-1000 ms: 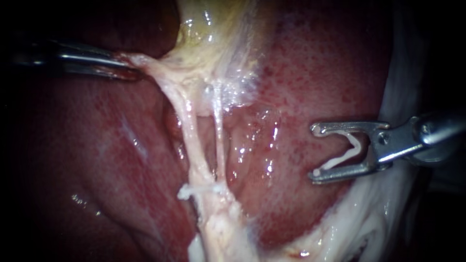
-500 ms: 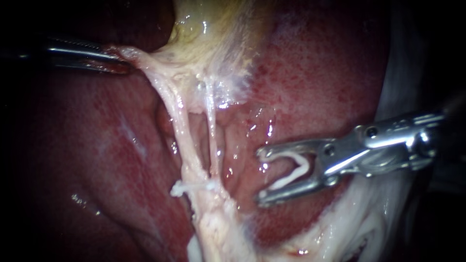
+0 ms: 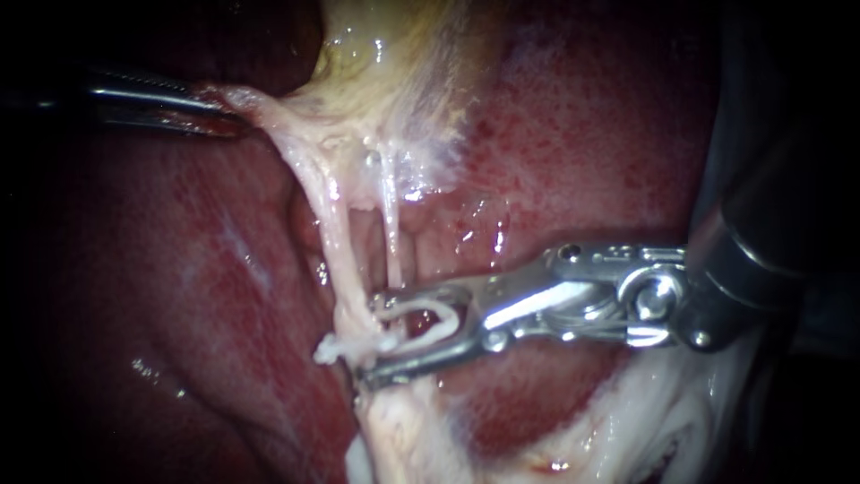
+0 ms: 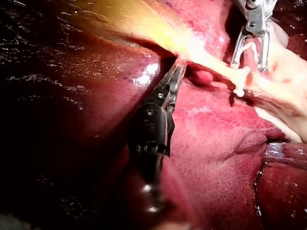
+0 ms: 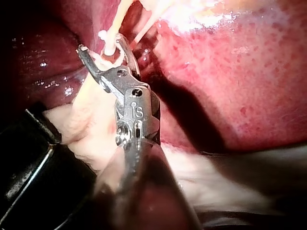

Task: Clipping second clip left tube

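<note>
My left instrument (image 3: 224,112) comes in from the left, its jaws shut on pale tissue below the yellowish gallbladder (image 3: 385,54), pulling it taut. Two pale strands run down from there: the thicker left tube (image 3: 336,233) and a thin right tube (image 3: 391,233). A white clip (image 3: 345,346) crosses the left tube low down. My right instrument (image 3: 374,341) holds an open white clip (image 3: 421,324) between its spread jaws, whose tips straddle the tubes right at the seated clip. In the right wrist view the tube (image 5: 112,28) runs between the jaws (image 5: 103,45).
Red liver (image 3: 582,152) lies behind and on both sides of the tubes. Whitish fatty tissue (image 3: 645,412) lies under my right instrument's shaft. The left wrist view shows dark liver (image 4: 72,96) beside my left instrument (image 4: 176,72).
My right instrument has moved left from over the liver to the tubes, and its jaws with the loaded clip now reach around them at the seated clip. The left instrument holds steady.
</note>
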